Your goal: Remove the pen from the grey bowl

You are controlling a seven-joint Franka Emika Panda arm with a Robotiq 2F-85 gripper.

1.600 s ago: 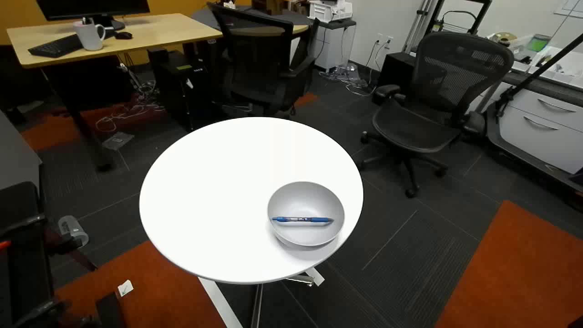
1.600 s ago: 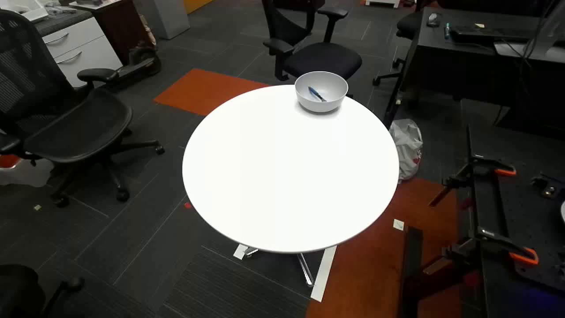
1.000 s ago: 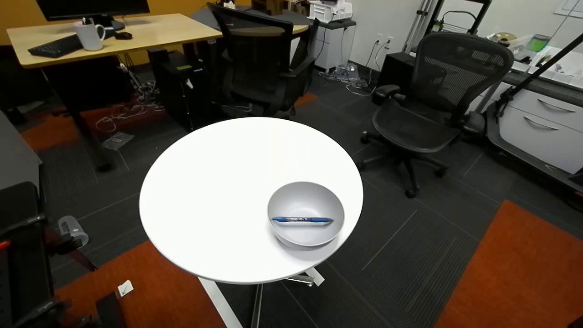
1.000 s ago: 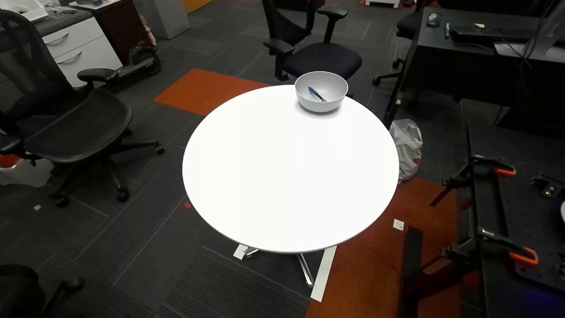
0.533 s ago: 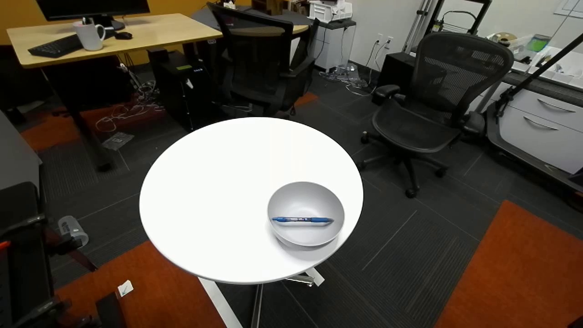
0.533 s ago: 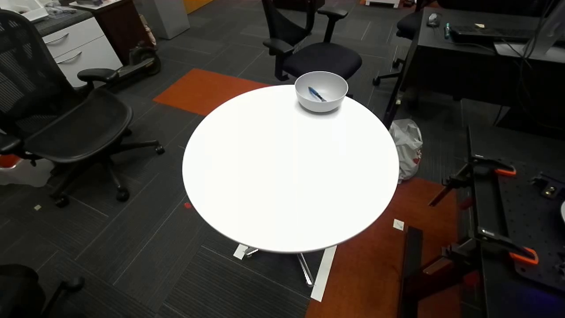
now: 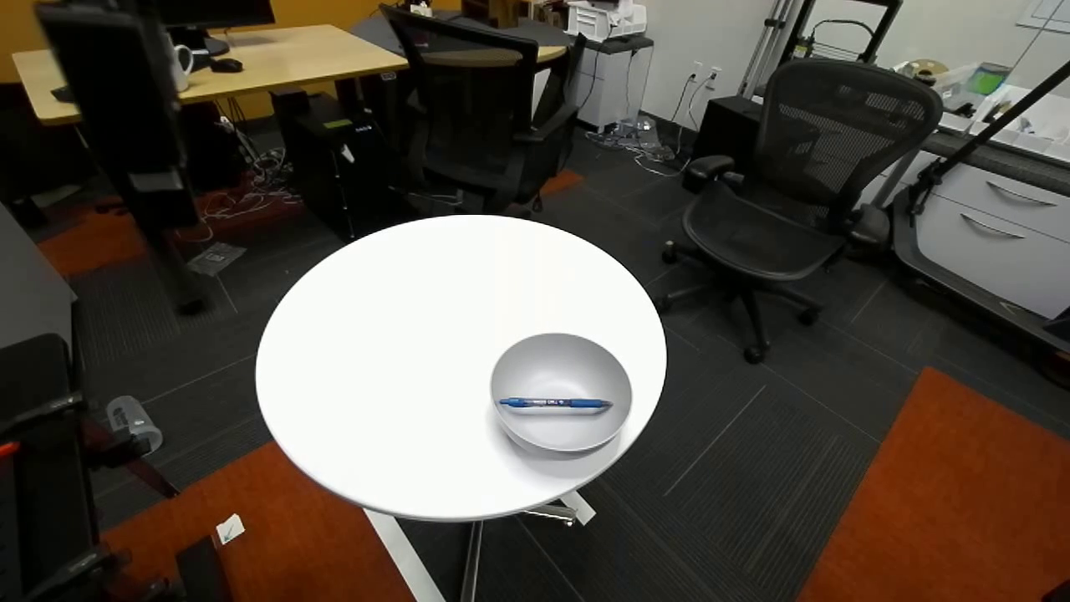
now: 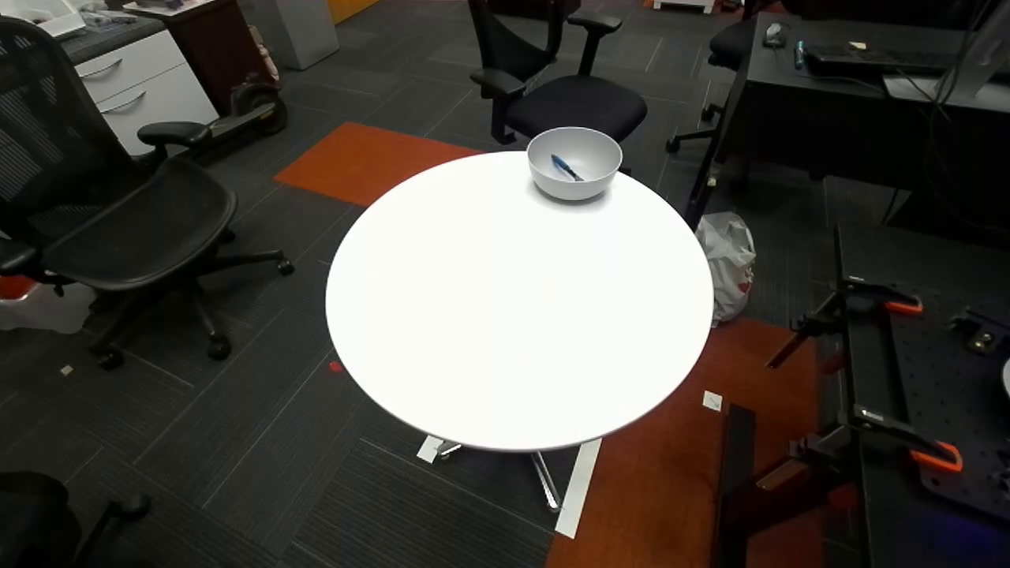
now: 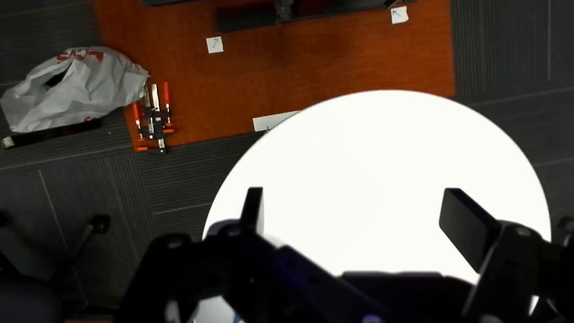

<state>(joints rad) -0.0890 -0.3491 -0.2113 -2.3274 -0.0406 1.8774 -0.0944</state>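
Observation:
The blue pen (image 7: pixel 556 404) lies across the inside of the grey bowl (image 7: pixel 558 355) in both exterior views; here too are the pen (image 8: pixel 565 167) and bowl (image 8: pixel 574 190). The bowl stands upright near the edge of the white round table (image 7: pixel 393 359). In the wrist view my gripper (image 9: pixel 353 199) is wide open and empty above the table. A sliver of the bowl (image 9: pixel 213 310) and a bit of the pen (image 9: pixel 237 319) show at the bottom left, mostly hidden behind the gripper. A blurred dark part of my arm (image 7: pixel 121 109) shows in an exterior view; its fingers cannot be made out.
Black office chairs (image 7: pixel 802 167) stand around the table. A bench with orange-tipped clamps (image 8: pixel 892 426) stands beside it. A white plastic bag (image 8: pixel 726 264) lies on the floor. A wooden desk (image 7: pixel 318 54) stands at the back in an exterior view.
A dark part of my arm has come into an exterior view at the upper left. The pen, bowl and table have not moved.

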